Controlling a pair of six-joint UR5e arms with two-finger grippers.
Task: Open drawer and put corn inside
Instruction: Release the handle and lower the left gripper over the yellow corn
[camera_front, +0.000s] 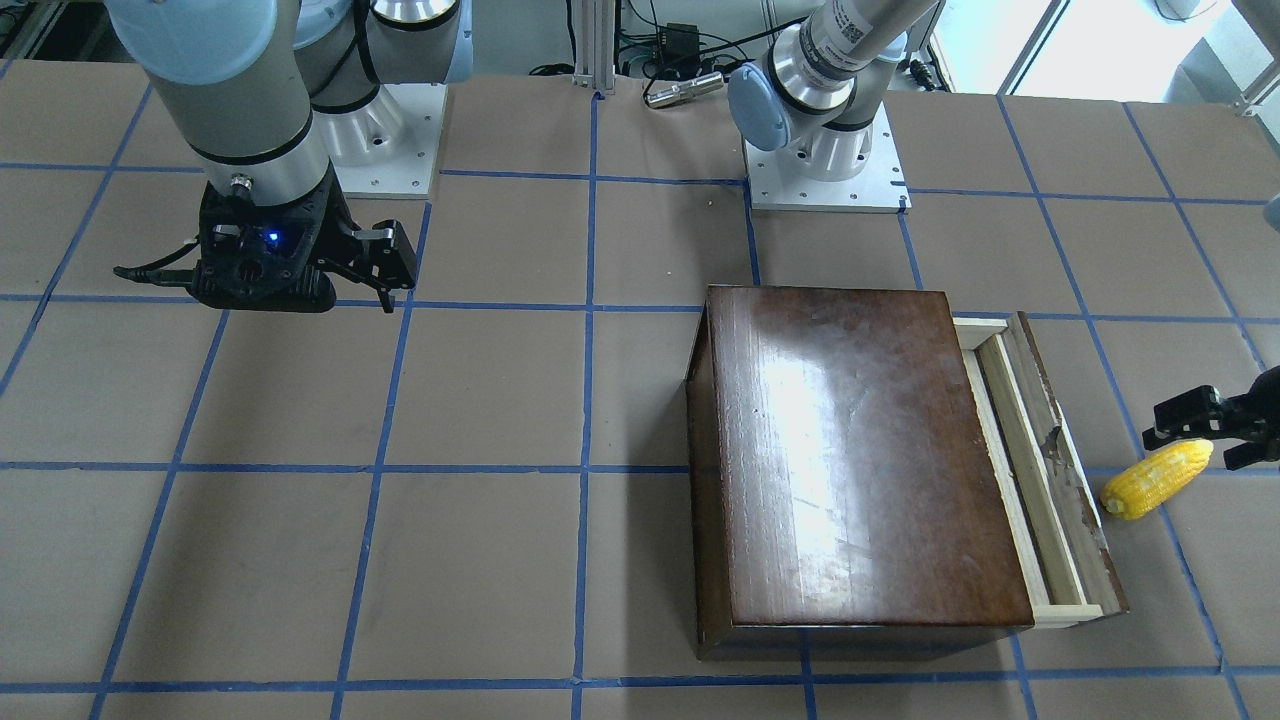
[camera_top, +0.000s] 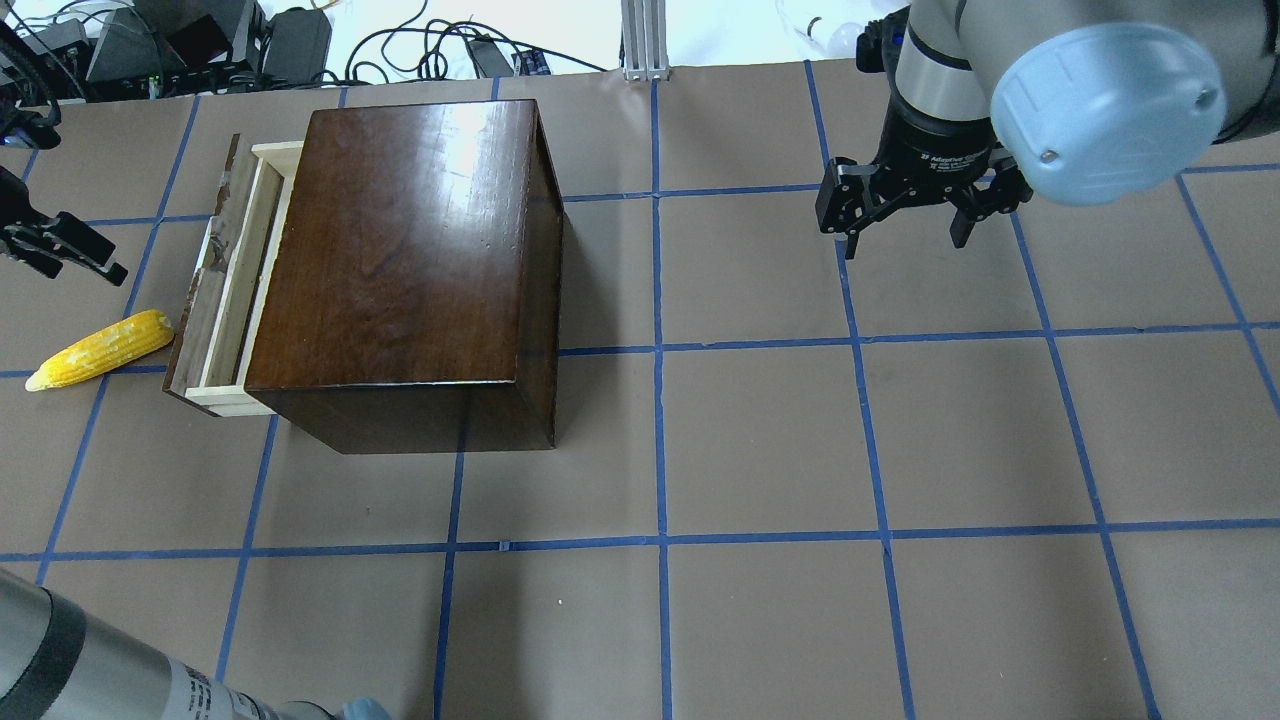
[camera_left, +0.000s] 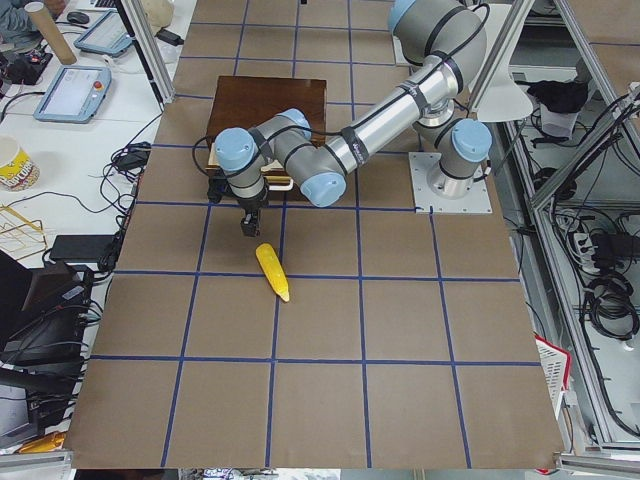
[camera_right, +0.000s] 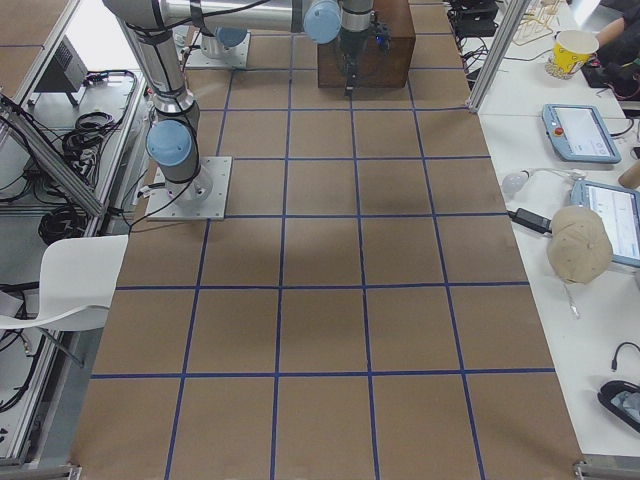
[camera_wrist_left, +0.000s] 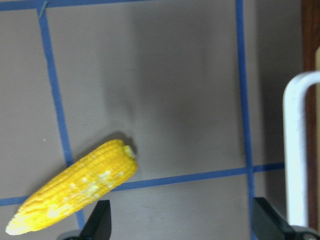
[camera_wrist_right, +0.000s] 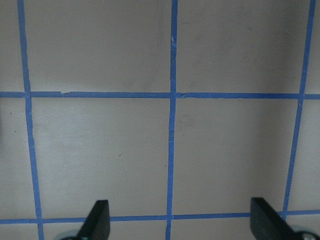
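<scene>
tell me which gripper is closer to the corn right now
Left. The left gripper hangs open close by the corn, not touching it. The right gripper is far off, on the other side of the wooden box.

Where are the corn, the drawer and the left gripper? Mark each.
corn (camera_top: 100, 350), overhead view, middle of the cob.
drawer (camera_front: 1035, 470), front-facing view, pale inside.
left gripper (camera_wrist_left: 182, 220), left wrist view, midway between its fingertips.
</scene>
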